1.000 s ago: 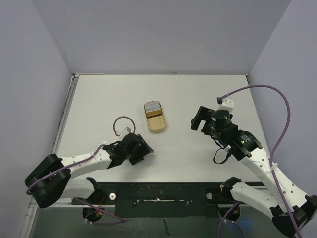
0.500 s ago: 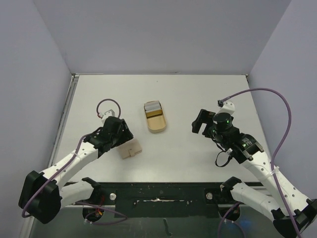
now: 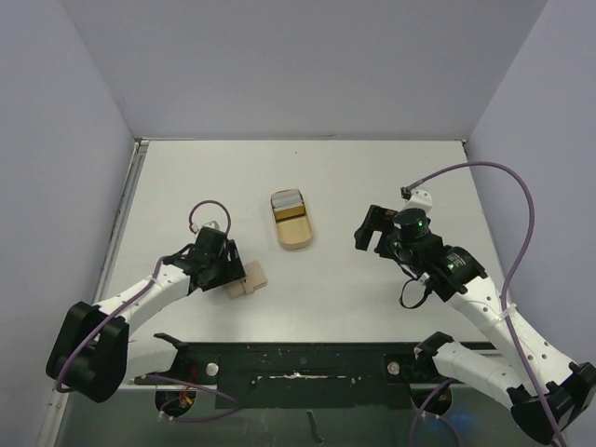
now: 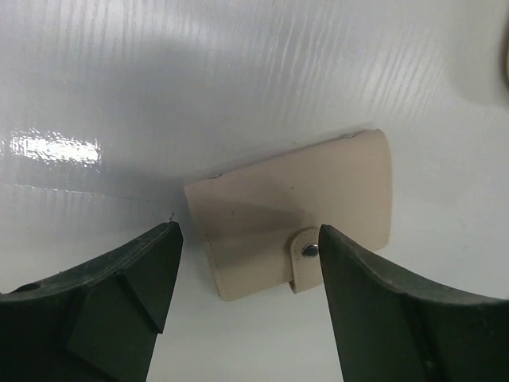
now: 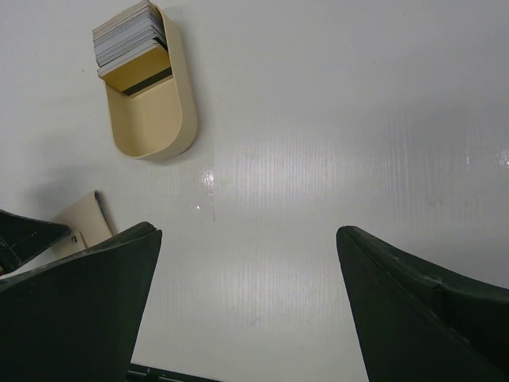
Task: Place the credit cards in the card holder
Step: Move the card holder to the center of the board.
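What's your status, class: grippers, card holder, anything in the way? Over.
Left gripper open at the card holder, holder closed. Right gripper open, empty. Credit cards stacked in the tray. Nothing blocking.

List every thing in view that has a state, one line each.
card holder: closed, strap snapped, lying flat.
credit cards: stacked at one end of the tray, none in the card holder.
tray: upright, partly filled.
left gripper: open, one jaw over the card holder, the other just off its end.
right gripper: open, empty.
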Tool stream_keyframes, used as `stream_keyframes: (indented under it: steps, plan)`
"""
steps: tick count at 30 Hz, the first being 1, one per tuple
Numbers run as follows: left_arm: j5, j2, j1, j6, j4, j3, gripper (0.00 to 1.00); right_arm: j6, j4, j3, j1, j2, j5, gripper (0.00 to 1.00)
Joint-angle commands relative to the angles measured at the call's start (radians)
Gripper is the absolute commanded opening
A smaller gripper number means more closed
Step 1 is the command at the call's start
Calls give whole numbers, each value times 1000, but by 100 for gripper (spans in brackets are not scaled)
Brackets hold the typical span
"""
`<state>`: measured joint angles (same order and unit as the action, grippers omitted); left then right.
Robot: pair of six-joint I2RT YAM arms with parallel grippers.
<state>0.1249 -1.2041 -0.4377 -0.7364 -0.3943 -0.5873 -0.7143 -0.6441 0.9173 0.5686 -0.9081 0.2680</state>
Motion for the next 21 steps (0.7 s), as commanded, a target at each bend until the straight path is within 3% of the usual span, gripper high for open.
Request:
stream_keyframes:
  steps: [1,5,12,17,21]
  plan:
    - [-77,-19,1,9,81,20,68,5,41,14,-6,-3,-15,98]
    - [-184,-5,-23,-15,117,37,55,1,40,13,-8,-7,-17,98]
    - [-281,1,-153,-177,269,84,44,-21,37,9,-7,-35,-28,98]
    - [-280,-68,-325,-316,438,75,41,-29,36,9,-6,-43,-41,98]
    - [-294,-130,-379,-325,512,41,41,-40,40,8,-5,-37,-51,98]
